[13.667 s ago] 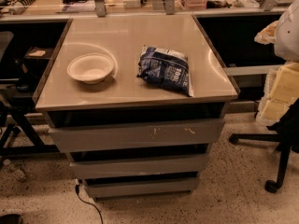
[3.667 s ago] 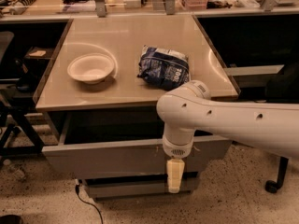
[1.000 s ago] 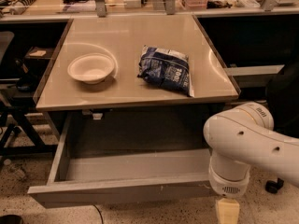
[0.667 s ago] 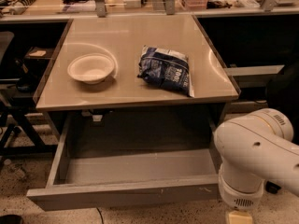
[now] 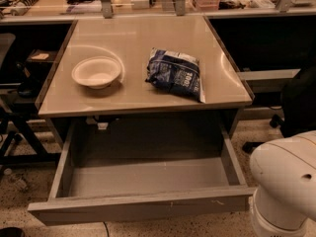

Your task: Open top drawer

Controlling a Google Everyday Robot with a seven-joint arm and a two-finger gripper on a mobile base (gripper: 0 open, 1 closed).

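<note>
Arm casing, white and rounded, fills the near right corner. The gripper hangs below the bottom edge, out of view, so whether it is spread or pressed together cannot be told. A moment ago its pale tip still showed just right of the drawer front. It has since slipped out of sight, and the arm has shifted right and clear of the furniture.

Just left of the arm, the top drawer stands pulled well out toward the near side. Its wide grey front, with small pale scuffs right of centre, sits about where it was a moment ago, though some seconds back it was flush under the table. I judge the opening done, with the arm backing off.

Behind the front, the drawer's grey boxy interior shows only its bare floor and walls, with nothing lying in it.

Farther back, the table top carries a white bowl on the left, which looks to hold nothing. A dark blue bag lies on the right, apart from the bowl. Neither has shifted.
</note>
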